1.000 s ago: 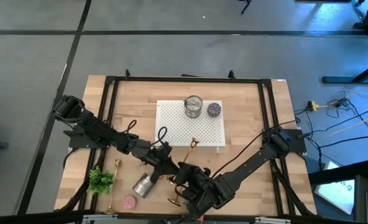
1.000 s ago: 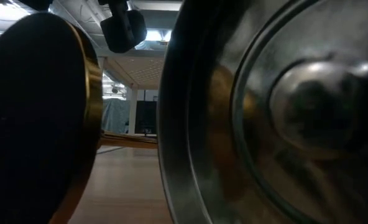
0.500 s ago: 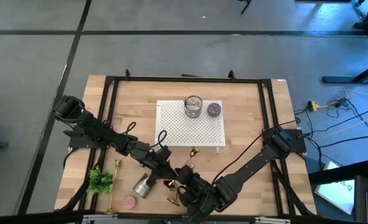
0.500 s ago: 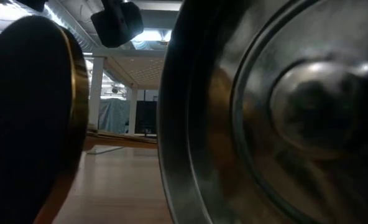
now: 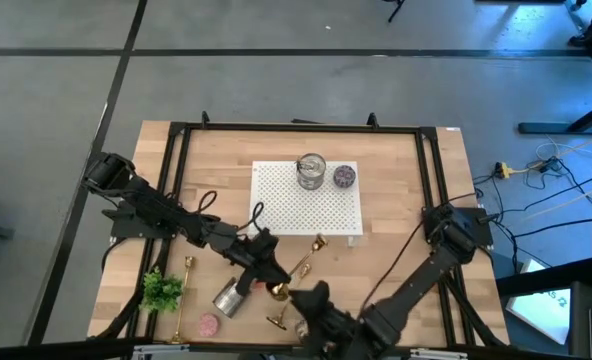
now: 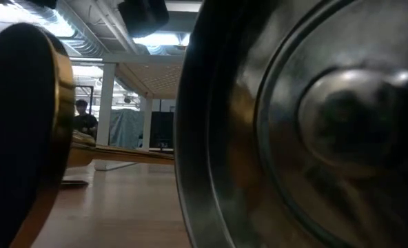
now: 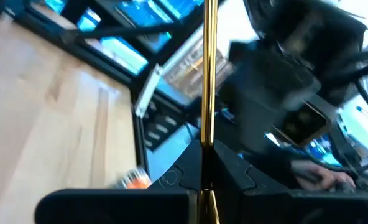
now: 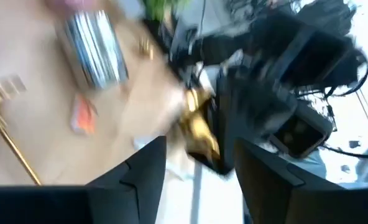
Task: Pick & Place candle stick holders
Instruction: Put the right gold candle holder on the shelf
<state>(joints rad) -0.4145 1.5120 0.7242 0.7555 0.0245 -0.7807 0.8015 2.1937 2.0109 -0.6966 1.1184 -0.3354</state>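
- Around my counter (image 5: 396,170) — pale wood planks in a black frame — lies grey floor (image 5: 276,90) crossed by dark lines.
- Cables (image 5: 536,170) trail over the floor to my right.
- Past the counter I see white pillars (image 6: 107,103), bright ceiling lights (image 6: 159,40) and a person (image 6: 83,118) far off.

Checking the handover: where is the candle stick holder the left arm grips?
In the high view, the candle stick holder slants above the table's front centre, held by the left end effector, just below the white pegboard.

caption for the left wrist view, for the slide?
Left gripper fingers shut on a slim gold candle stick holder, wooden table beneath.
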